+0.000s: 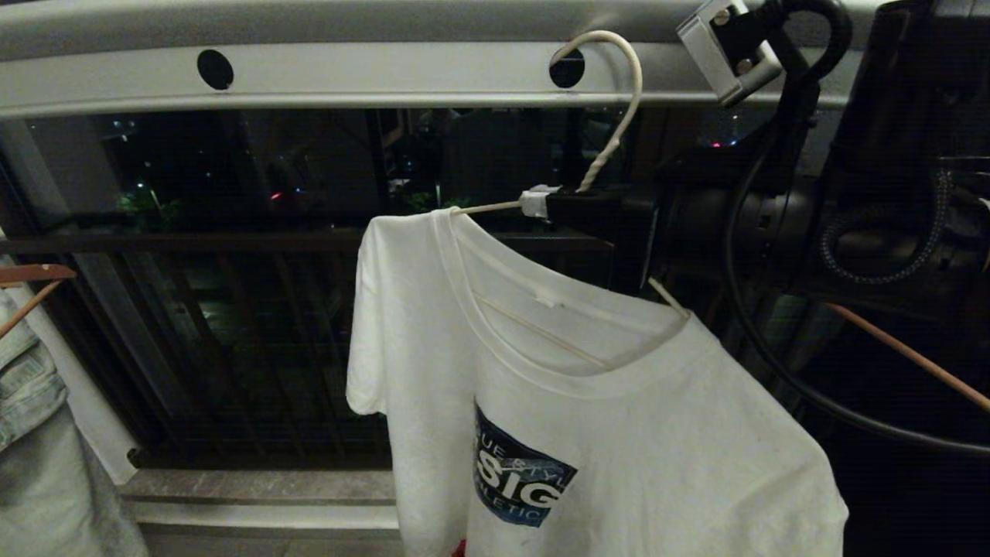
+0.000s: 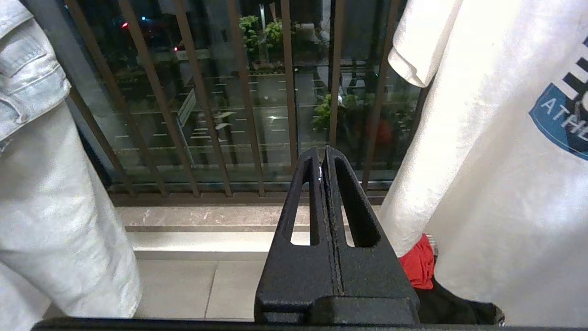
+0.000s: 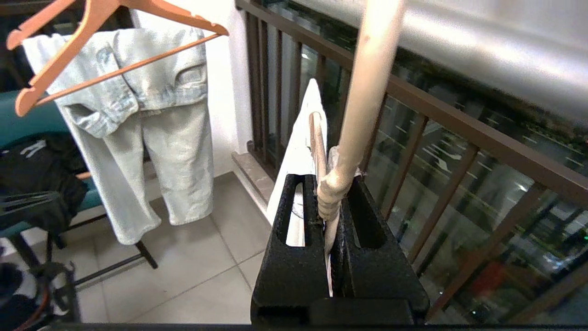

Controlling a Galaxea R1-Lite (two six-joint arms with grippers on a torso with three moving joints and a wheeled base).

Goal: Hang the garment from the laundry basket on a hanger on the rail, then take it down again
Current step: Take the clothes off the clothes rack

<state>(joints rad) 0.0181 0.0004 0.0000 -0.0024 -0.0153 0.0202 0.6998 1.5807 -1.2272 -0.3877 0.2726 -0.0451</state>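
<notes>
White T-shirt (image 1: 619,402) with dark blue chest print draped on off-white wire hanger (image 1: 619,116), hook up at pale grey rail (image 1: 348,73) by one of its round dark holes (hooked fully over or just against it: cannot tell). Right gripper (image 1: 553,205) clenched on hanger's twisted neck just below the hook, black fingers (image 3: 294,248) pinching either side, shirt collar hanging tilted beneath. Left gripper (image 2: 324,158) low beside the shirt hem, pressed shut on nothing; denim garment (image 1: 31,433) on brown wooden hanger (image 1: 31,282) off to the left, balcony railing bars (image 2: 202,92) behind.
</notes>
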